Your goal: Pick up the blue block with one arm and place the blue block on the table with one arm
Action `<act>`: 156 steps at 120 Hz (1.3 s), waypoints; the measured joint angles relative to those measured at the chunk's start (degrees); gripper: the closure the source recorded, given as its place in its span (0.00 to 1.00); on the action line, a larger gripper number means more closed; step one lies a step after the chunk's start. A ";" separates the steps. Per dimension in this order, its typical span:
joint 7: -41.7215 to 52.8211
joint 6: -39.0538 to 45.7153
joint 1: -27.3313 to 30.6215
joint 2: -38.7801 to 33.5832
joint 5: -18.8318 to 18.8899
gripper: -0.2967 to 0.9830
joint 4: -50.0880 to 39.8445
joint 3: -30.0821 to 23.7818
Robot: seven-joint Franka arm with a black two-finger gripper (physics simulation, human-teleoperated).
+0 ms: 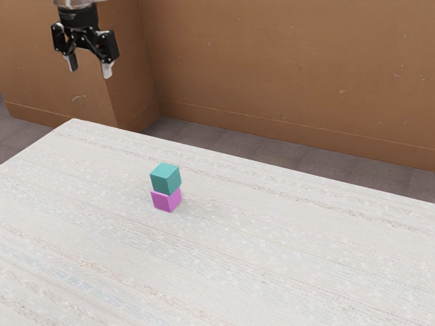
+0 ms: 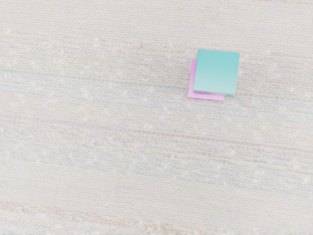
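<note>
The blue block (image 1: 164,180), rather teal, is sitting on the pink block (image 1: 165,200) on the table (image 1: 285,244), while the gripper (image 1: 90,67) is hanging well apart from it, fingers spread and holding nothing. It is looking light, stiff and hardly fragile, but its smooth faces may be inviting a slip, so I am favouring a square pinch across two opposite sides, clear of the pink block beneath

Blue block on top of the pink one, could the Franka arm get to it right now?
Probably yes: the blue block tops the pink block with nothing over or beside it, and the gripper hangs open, higher up.
</note>
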 joint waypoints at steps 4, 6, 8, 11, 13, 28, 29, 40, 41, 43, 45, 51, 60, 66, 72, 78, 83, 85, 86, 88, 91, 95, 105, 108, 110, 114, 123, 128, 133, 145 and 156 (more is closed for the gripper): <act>0.12 -0.15 0.00 0.00 0.03 0.23 0.00 0.00; 0.18 -0.21 0.01 0.00 0.05 0.23 0.00 -0.01; 0.23 -0.27 0.01 0.00 0.04 0.23 0.00 -0.03; 0.33 -0.36 -0.01 -0.06 0.05 0.23 0.08 -0.04; 0.42 -0.48 -0.03 -0.32 0.05 0.23 0.83 -0.03; 0.93 -1.73 0.26 -7.29 -0.05 0.23 13.46 -8.27; 0.98 -1.79 0.17 -7.50 -0.08 0.23 13.71 -8.94; 1.98 -2.26 -1.99 -8.41 -1.65 0.23 14.86 -12.64; 2.10 -2.29 -2.13 -8.37 -1.85 0.23 14.89 -12.73; 2.32 -2.28 -2.47 -8.25 -2.25 0.23 14.83 -12.67; 2.54 -2.15 -2.88 -8.03 -2.62 0.23 14.48 -12.32; 3.16 -1.41 -3.03 -7.44 -3.46 0.23 12.63 -11.30; 3.95 -0.42 -1.95 -6.73 -4.14 0.23 8.86 -9.20; 4.40 0.15 -1.13 -5.98 -4.22 0.23 5.27 -8.04; 4.55 2.03 -0.87 -4.60 -3.91 0.23 0.71 -6.97; 3.83 6.18 -1.07 -5.95 -3.71 0.23 -9.88 -6.41; 3.12 9.33 -1.59 -6.41 -3.56 0.23 -17.31 -5.10; 2.77 10.42 -1.69 -6.01 -3.52 0.23 -19.97 -4.46; 2.57 10.93 -1.70 -5.81 -3.50 0.23 -21.05 -4.14; 2.08 11.92 -1.81 -5.12 -3.43 0.23 -22.73 -3.28; 1.39 13.43 -1.60 -3.21 -3.39 0.23 -23.98 -2.11; 0.63 15.82 -1.07 0.33 -3.52 0.23 -23.64 -1.14; 0.00 22.86 -0.96 8.32 -6.77 0.23 -21.31 -0.05; 0.02 24.28 -0.92 12.10 -7.72 0.23 -17.66 0.07; 0.04 25.01 -0.93 14.45 -8.26 0.23 -15.20 0.10; 0.06 26.24 -0.94 18.51 -9.23 0.23 -10.85 0.13; 0.15 28.43 -0.77 23.89 -11.35 0.23 -5.78 0.24; 0.19 29.47 -0.74 24.88 -12.19 0.23 -5.50 0.62; 0.14 30.88 -0.71 25.16 -12.81 0.23 -6.54 0.90; -0.31 35.30 -0.69 23.85 -13.32 0.23 -12.18 1.16; -0.24 41.05 -0.68 21.39 -13.41 0.23 -17.89 0.90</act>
